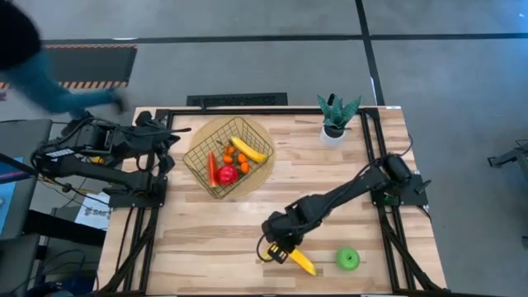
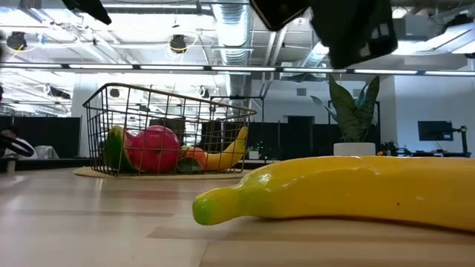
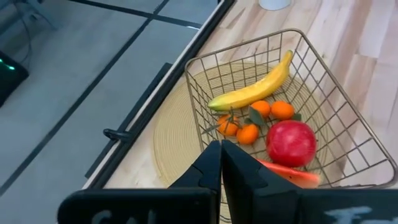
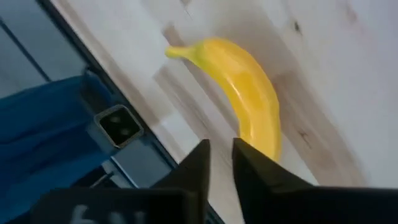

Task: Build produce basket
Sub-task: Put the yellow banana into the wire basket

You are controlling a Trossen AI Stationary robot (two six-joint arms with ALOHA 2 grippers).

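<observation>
Pale wooden worktop (image 1: 206,239) carries the basket (image 1: 228,156), just beside the clenched, empty left end effector (image 1: 167,142). Right end effector (image 1: 279,250), fingers nearly closed, hovers over a yellow banana (image 1: 300,261); green apple (image 1: 348,259) lies near.

The light wooden surface (image 1: 206,231) fills the middle of the high view. In its upper left part lies a round tan mat (image 1: 262,170), and the wire basket (image 1: 202,157) stands on it. A potted plant (image 1: 337,115) (in a white pot) stands at the upper right. At the lower edge lie a yellow banana (image 1: 302,261) and, just right of it, a green apple (image 1: 348,259).
</observation>
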